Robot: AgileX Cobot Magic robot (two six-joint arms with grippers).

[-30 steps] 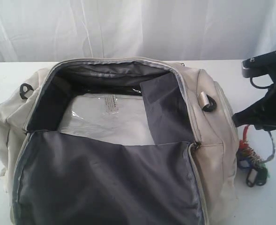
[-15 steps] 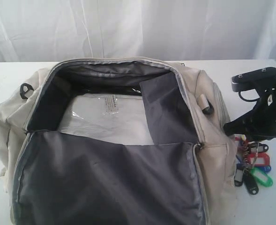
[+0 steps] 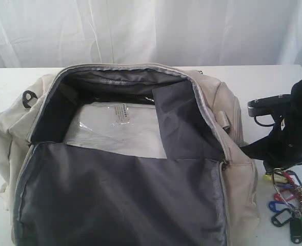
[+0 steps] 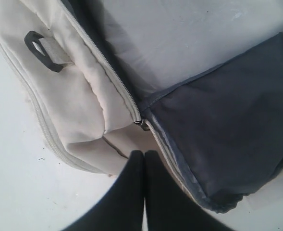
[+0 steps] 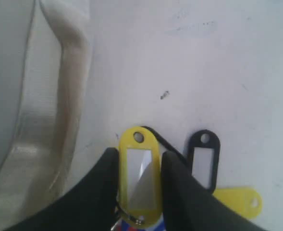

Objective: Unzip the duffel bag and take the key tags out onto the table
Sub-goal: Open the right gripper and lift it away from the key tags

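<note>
The cream duffel bag point(image 3: 238, 169) lies unzipped on the white table point(image 3: 274, 87), its dark grey lid flap folded toward the front. To the right of the bag, the key tags point(image 3: 293, 205) are spread on the table in red, blue, green, black and yellow. My right gripper point(image 3: 278, 168) reaches down to them. In the right wrist view it point(image 5: 139, 156) is shut on a yellow tag point(image 5: 139, 192), with a black tag point(image 5: 203, 161) lying beside. My left gripper point(image 4: 144, 155) is shut and empty, held high off the bag's left end.
A clear plastic packet point(image 3: 117, 128) lies inside the bag. A black strap ring point(image 3: 28, 98) sits on the bag's left end. White curtain point(image 3: 151, 31) hangs behind the table. Bare tabletop point(image 5: 203, 57) surrounds the tags.
My right arm has moved down with the key tags. They hung beside the bag before and now lie spread on the table. The left arm has not moved.
</note>
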